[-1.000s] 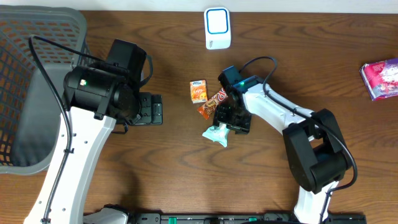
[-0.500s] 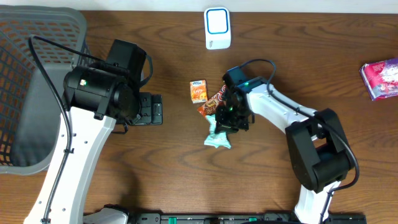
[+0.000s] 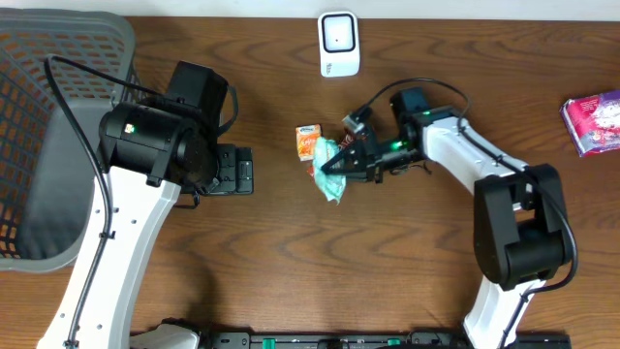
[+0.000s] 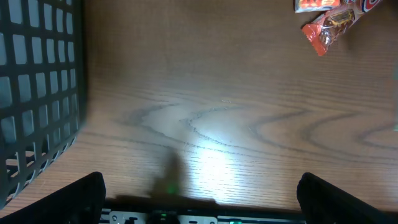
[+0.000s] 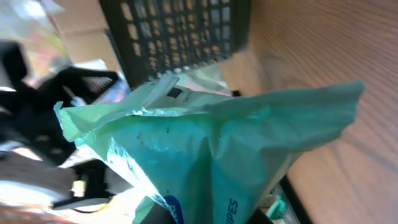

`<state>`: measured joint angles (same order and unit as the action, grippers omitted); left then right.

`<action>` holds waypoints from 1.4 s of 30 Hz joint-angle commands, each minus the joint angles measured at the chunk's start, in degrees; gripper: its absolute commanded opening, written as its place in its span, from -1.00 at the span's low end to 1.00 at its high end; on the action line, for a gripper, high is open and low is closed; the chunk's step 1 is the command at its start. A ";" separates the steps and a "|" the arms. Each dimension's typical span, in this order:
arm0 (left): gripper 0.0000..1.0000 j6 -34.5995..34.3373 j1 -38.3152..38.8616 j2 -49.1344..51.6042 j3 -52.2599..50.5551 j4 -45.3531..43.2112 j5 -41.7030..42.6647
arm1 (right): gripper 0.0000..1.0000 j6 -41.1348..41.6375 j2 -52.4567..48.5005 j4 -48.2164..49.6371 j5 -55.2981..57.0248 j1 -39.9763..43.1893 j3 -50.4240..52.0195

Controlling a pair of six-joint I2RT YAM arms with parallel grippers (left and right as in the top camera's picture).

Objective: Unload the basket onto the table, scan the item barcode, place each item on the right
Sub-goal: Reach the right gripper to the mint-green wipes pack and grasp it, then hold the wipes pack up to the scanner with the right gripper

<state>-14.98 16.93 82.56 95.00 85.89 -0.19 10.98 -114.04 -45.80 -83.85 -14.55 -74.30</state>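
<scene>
My right gripper (image 3: 346,163) has its fingers pinched on the teal packet (image 3: 329,174), which sticks out to the left of the jaws in the middle of the table (image 3: 291,262). In the right wrist view the crinkled teal film fills the middle and lower part of the frame, so the fingers themselves are hidden behind it. The packet sits just beside the small orange box (image 3: 308,141) and partly covers a red-and-orange snack wrapper (image 4: 329,28). I cannot tell whether its lower edge touches the wood. The white scanner (image 3: 339,44) stands at the far edge, well apart from the packet and a little to its right. My left gripper (image 4: 200,183) hovers high over bare wood with its fingers spread wide and nothing between them, next to the dark basket (image 3: 58,145) on the left. A pink pack (image 3: 593,121) lies far off to the right.
</scene>
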 commanded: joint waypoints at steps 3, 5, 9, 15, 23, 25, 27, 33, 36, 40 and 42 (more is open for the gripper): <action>0.96 -0.09 -0.26 0.15 -0.20 0.17 -0.31 | -0.98 9.18 -0.17 0.72 -5.66 4.79 -1.11; 0.95 -0.09 -0.26 0.15 -0.20 0.17 -0.31 | -0.98 10.73 -0.17 1.36 -5.66 6.99 -1.11; 0.96 -0.09 -0.26 0.15 -0.20 0.17 -0.31 | -0.98 10.67 -0.17 1.27 -5.66 10.19 -1.09; 0.96 -0.09 -0.26 0.15 -0.20 0.17 -0.33 | -0.98 9.90 -0.17 1.49 -5.64 10.16 -1.09; 0.96 -0.09 -0.26 0.15 -0.20 0.17 -0.31 | -0.98 3.76 -0.17 0.46 2.03 7.96 -1.05; 0.96 -0.09 -0.26 0.15 -0.20 0.17 -0.31 | -0.98 3.72 -0.17 -0.44 3.76 7.43 -1.05; 0.96 -0.09 -0.26 0.15 -0.20 0.17 -0.31 | -0.98 3.74 -0.17 -0.46 4.63 7.02 -1.05; 0.96 -0.09 -0.26 0.15 -0.20 0.17 -0.31 | -0.98 8.96 -0.17 0.39 26.82 4.66 -1.20; 0.96 -0.09 -0.26 0.15 -0.20 0.17 -0.31 | -0.98 13.73 -0.17 5.14 33.07 3.23 -2.67; 0.96 -0.09 -0.26 0.15 -0.20 0.20 -0.31 | -0.98 19.45 -0.17 16.68 37.20 2.23 -5.44; 0.95 -0.09 -0.26 0.15 -0.20 0.17 -0.31 | -0.98 24.50 -0.17 22.40 42.03 1.90 -6.84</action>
<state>-14.98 16.93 82.56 95.00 85.89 -0.16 27.03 -114.15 -27.59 -50.09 -12.14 -77.60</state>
